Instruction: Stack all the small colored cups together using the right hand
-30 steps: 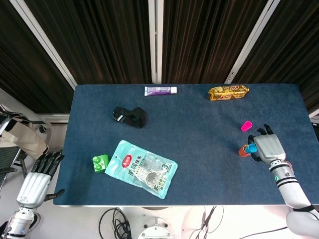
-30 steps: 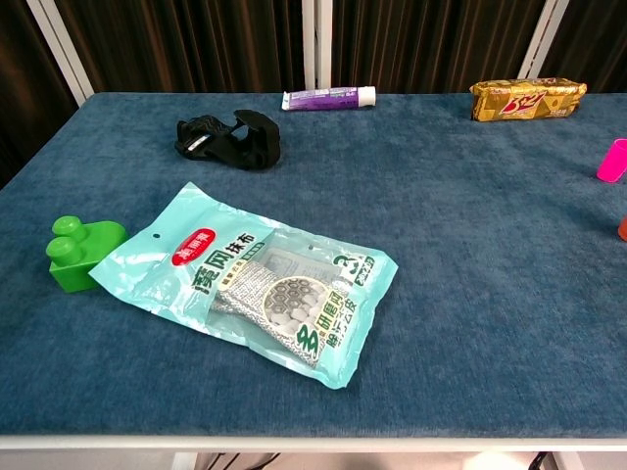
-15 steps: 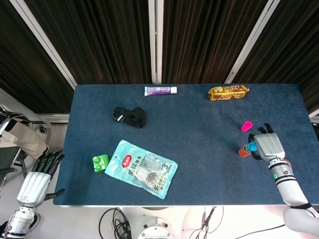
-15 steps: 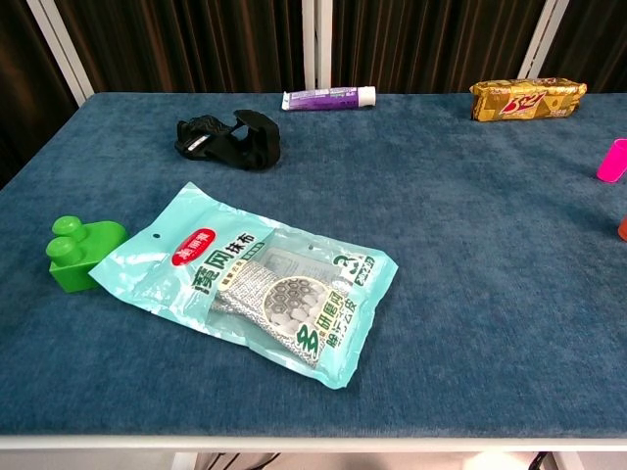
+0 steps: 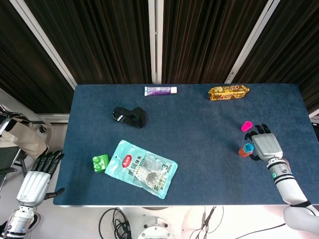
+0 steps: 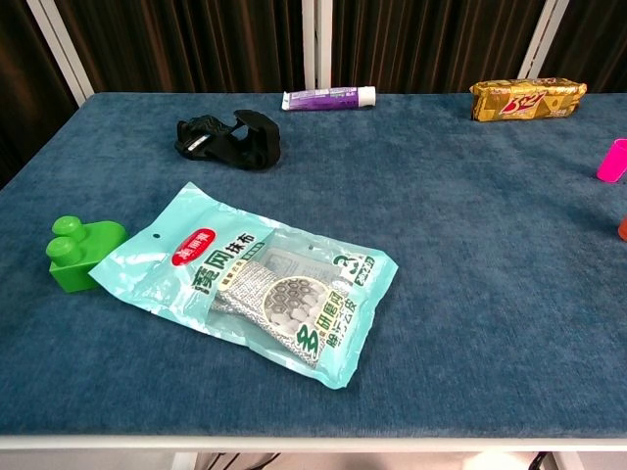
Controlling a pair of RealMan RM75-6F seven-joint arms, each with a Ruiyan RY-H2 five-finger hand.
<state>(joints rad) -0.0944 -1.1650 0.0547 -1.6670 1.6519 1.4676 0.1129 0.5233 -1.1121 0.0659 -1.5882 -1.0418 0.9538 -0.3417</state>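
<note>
The robot's right hand (image 5: 264, 145), seen from the head camera at the table's right edge, opens beside a blue cup (image 5: 248, 148) over an orange cup (image 5: 241, 152), its fingers uncurled from the blue rim while the rest of the hand hovers palm down above the cloth. The blue cup sits on top of the orange one, the two touching as a short stack just at the hand's 9 o'clock side. A pink cup (image 5: 246, 126) lies on its side apart from them, near the hand at about 11 o'clock; the chest camera catches most of it at the frame's right margin. Compared with a second ago, the hand has drawn slightly up the table toward the pink cup, while the orange cup has stayed in place. The left hand (image 5: 36, 179) hangs off the table's near left corner, fingers spread and holding nothing. Across the blue table (image 5: 199, 114), well apart from the cups, lie a teal packet (image 5: 141, 168), a green block (image 5: 100, 162), a black strap (image 5: 129, 116), a purple tube (image 5: 160, 90) and a gold snack bar (image 5: 229, 92)
</note>
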